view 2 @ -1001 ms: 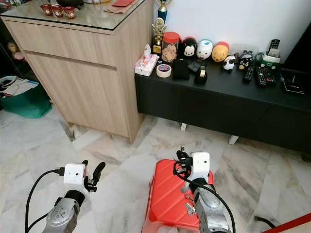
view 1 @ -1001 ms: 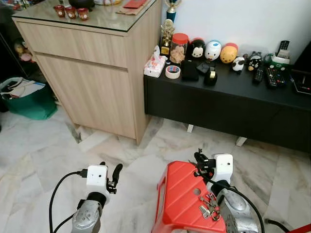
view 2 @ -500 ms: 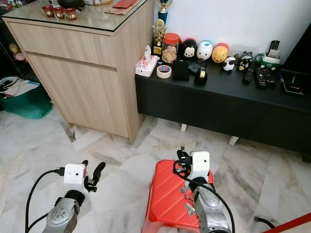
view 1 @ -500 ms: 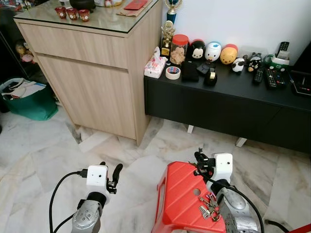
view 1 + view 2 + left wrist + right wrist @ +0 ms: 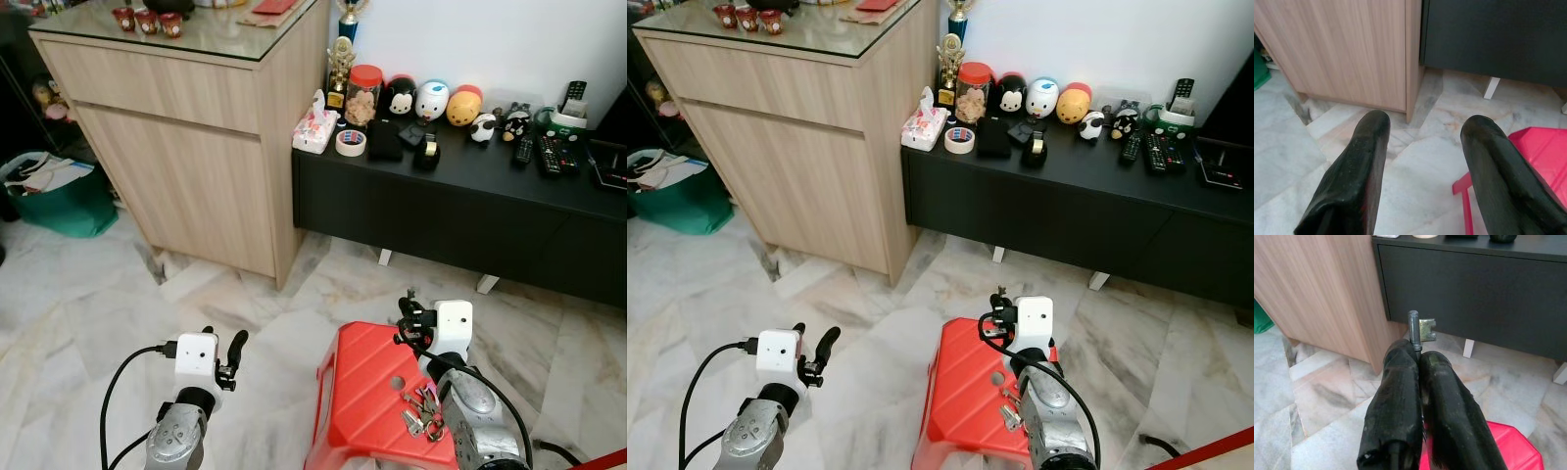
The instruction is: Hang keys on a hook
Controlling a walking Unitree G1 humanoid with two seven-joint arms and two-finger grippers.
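right gripper (image 5: 1418,357) pinched on one key (image 5: 1420,329), above one red stool (image 5: 367,392). one key bunch (image 5: 421,409) lying on stool top beside right arm. left gripper (image 5: 1425,137) spread, over marble floor (image 5: 98,304).

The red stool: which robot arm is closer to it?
Right. The right gripper sits over the red stool, fingers shut on a key. The left gripper is off to the side, over the floor.

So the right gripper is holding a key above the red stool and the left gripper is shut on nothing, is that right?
Not quite: the left gripper is open, its fingers spread apart in the left wrist view. The right gripper does hold a key above the red stool.
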